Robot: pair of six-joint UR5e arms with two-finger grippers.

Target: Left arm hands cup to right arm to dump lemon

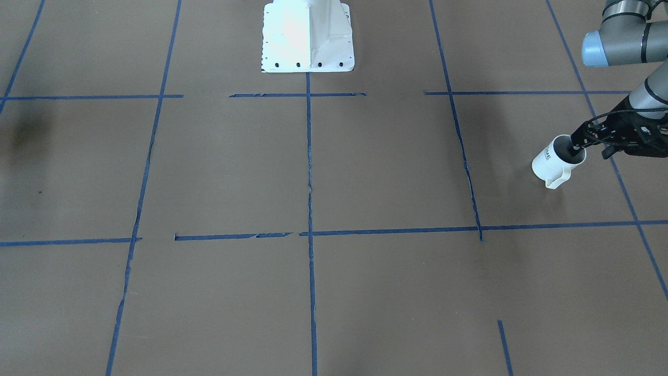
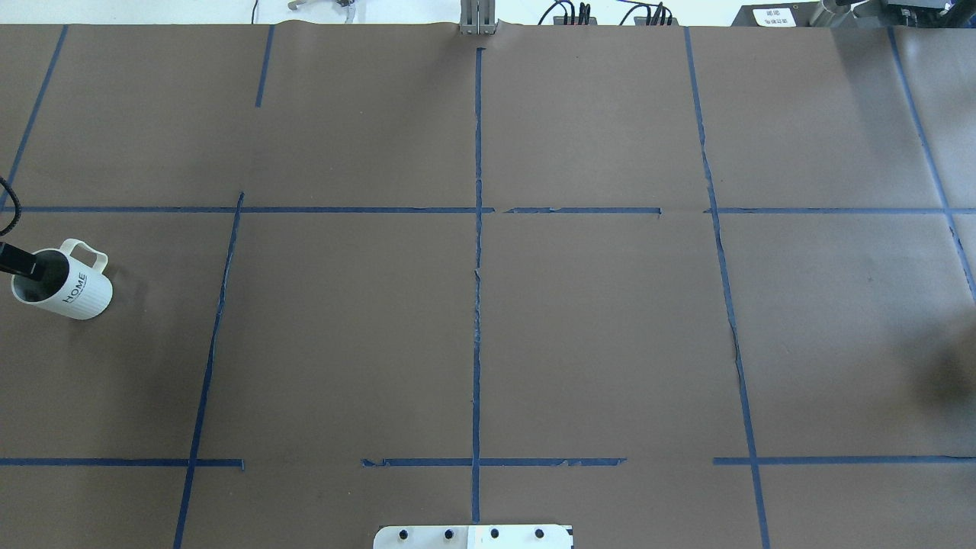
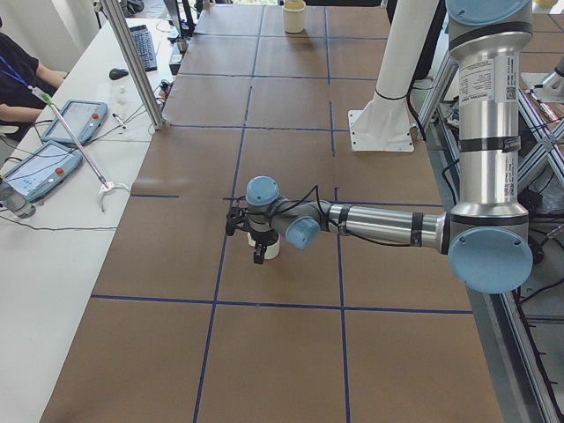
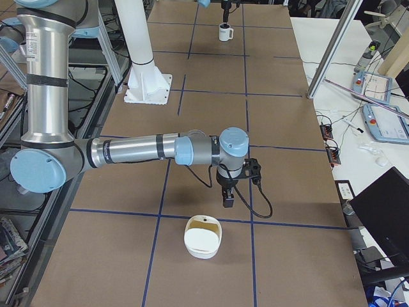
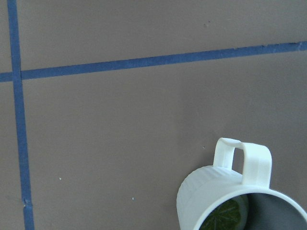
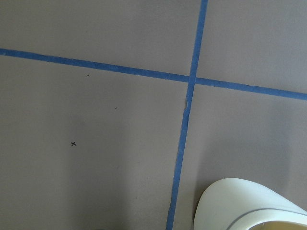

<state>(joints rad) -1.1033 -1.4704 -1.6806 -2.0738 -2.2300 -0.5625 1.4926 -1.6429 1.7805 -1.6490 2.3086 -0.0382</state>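
Tabletop [image 1: 391, 172]: matte brown paper, gridded with blue tape, the strips torn and gapped in places. White metal pedestal [image 1: 308, 36] with bolt holes along its foot.

Cup [image 2: 61, 286]: white, cylindrical, finely ribbed wall, squared loop handle, grey inside. It stands at the robot's left end of the tabletop, inside a tape square. The lemon [image 5: 228, 215] lies in its bottom and shows as a green, veined patch, half hidden by the rim.

Left arm [image 3: 379, 225]: silver tube, pale blue caps. Left fingers [image 2: 21, 261] are black open frame, and one dips over the rim into the cup's mouth. They do not yet pinch the wall.

Right arm [image 4: 134, 150]: same build. Right fingers [image 4: 228, 199] point down above the tabletop, just beside a bowl [image 4: 201, 251]. They are apart.

Bowl: white, smooth, rounded-square, yellowish inside.

Writing — "HOME" in dark capitals on the cup's side. Labels on the arms' upright tubes are too small to read.

Count — two arms, one cup, one lemon, one bowl, one pedestal.
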